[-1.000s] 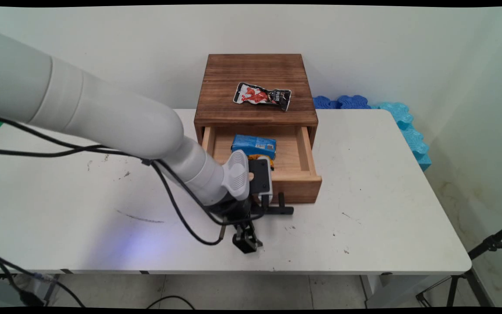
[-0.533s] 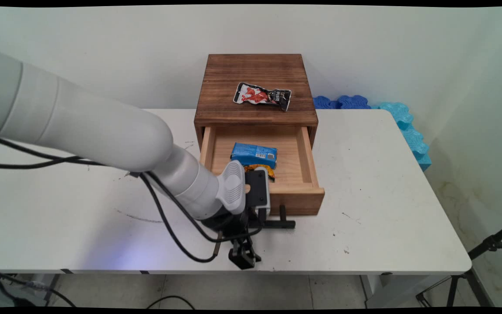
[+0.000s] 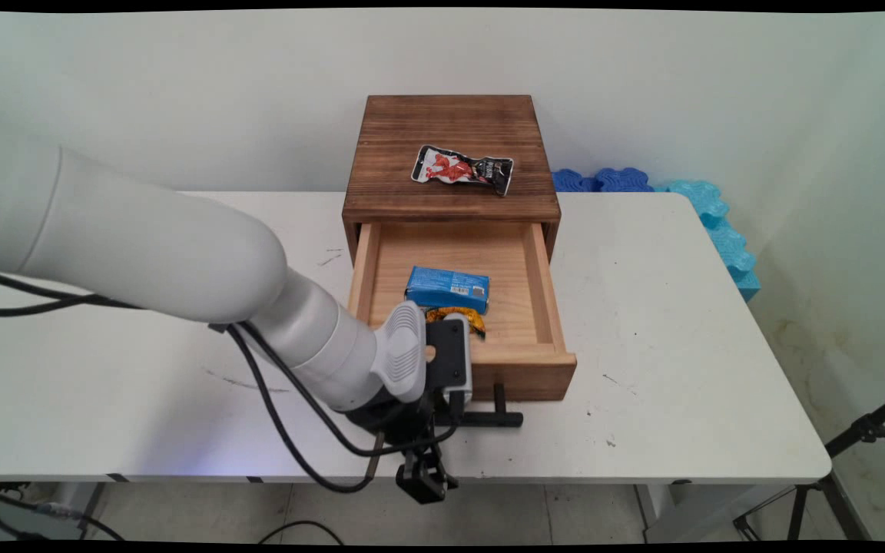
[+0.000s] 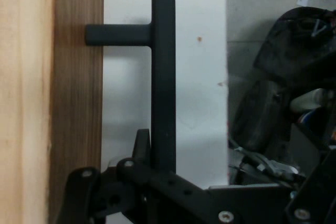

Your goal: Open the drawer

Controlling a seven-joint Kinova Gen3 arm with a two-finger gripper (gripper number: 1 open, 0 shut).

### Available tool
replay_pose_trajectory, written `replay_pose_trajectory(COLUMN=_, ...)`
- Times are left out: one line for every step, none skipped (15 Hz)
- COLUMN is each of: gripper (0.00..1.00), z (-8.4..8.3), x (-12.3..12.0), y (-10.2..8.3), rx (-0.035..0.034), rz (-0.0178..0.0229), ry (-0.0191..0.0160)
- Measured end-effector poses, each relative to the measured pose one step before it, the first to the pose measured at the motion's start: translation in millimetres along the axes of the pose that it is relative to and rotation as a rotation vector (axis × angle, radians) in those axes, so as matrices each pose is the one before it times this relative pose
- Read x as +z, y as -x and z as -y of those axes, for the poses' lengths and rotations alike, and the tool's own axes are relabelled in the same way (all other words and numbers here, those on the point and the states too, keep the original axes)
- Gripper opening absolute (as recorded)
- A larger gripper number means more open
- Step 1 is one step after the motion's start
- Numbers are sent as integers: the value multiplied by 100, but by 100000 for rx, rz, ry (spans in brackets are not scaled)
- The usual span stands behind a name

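Item: black bar handle (image 4: 163, 77) on two short posts, matt and round in section, fixed to the dark-stained front of a pale wood drawer (image 3: 535, 380). Loc.: near edge of the white table (image 3: 681, 307), about mid-length, bar running parallel to that edge. Gripper (image 4: 157, 169): jaws closed round the bar w/ no gap visible, gripping toward the bar's left end rather than its centre; black fingers mostly hidden under the wrist in main view. Drawer: open, standing well out of the dark wood cabinet (image 3: 450, 130), which sits at the table's far edge against the wall. Contents: blue packet (image 3: 447, 280) lying flat mid-drawer, orange-yellow packet (image 3: 454, 315) just beside it toward the front, partly hidden by the wrist. On cabinet top: red/black/white foil packet (image 3: 462, 167), flat. Surrounds: blue foam pieces (image 3: 711, 215) off the table's far right corner; black cables (image 3: 289, 430) drooping from the arm over the near edge; tripod leg (image 3: 857, 438) at right. Risks (est.): off-centre hold may skew the drawer and jam it in its runners; drawer looks near the end of its travel, so more outward movement may drop it or drag the cabinet; handle is close to the near edge; slack cable may snag there.
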Motion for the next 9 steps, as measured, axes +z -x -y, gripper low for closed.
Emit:
replay_pose_trajectory(gripper=100, z=-181, x=-44, y=56, rx=17, rz=-27, ry=294)
replay_pose_trajectory(gripper=100, z=-244, x=-49, y=77, rx=37, rz=-66, ry=437)
replay_pose_trajectory(gripper=100, z=-151, x=-28, y=49, rx=41, rz=-31, ry=264)
replay_pose_trajectory(gripper=100, z=-212, x=-39, y=72, rx=77, rz=-38, ry=401)
replay_pose_trajectory(gripper=100, z=-133, x=-23, y=50, rx=60, rz=-12, ry=245)
replay_pose_trajectory(gripper=100, z=-178, x=-29, y=60, rx=82, rz=-60, ry=347)
replay_pose_trajectory(gripper=100, z=-200, x=-35, y=91, rx=94, rz=-46, ry=361)
replay_pose_trajectory(gripper=100, z=-175, x=-32, y=75, rx=163, rz=-91, ry=307)
replay_pose_trajectory(gripper=100, z=-112, x=-29, y=48, rx=267, rz=-163, ry=140)
